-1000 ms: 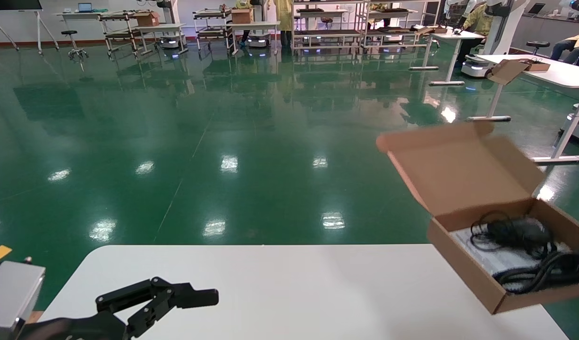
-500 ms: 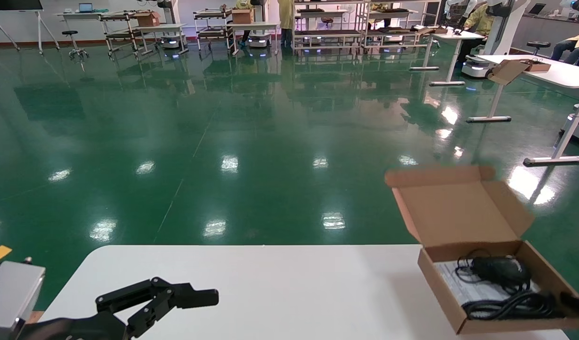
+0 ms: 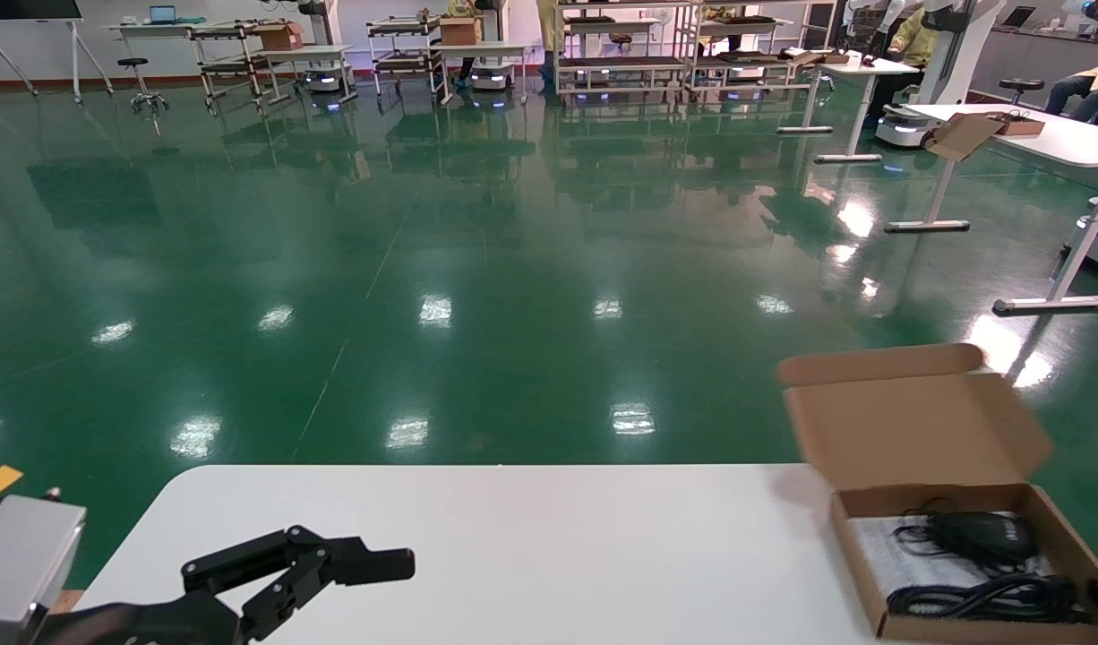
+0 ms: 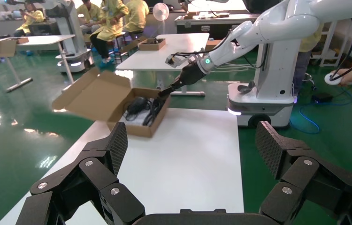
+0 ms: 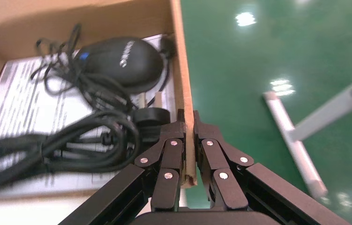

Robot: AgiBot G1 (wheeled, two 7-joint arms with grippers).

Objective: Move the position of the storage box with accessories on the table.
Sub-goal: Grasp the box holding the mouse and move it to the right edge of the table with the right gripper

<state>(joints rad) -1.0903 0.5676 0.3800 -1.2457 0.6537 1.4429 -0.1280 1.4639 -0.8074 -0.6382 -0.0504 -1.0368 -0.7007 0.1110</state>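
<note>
Box (image 3: 961,511) has dropped from mid-air to the counter's (image 3: 513,555) right corner; right claw (image 5: 187,140) clamped on its side wall, release next. Left claw (image 4: 190,150) apart, parked.

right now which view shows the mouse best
The right wrist view: the black mouse shows large beside the right gripper clamping the storage box wall. The head view shows it small; the left wrist view, a distant dark shape.

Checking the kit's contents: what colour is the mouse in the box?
Black mouse, clearest in the right wrist view.
</note>
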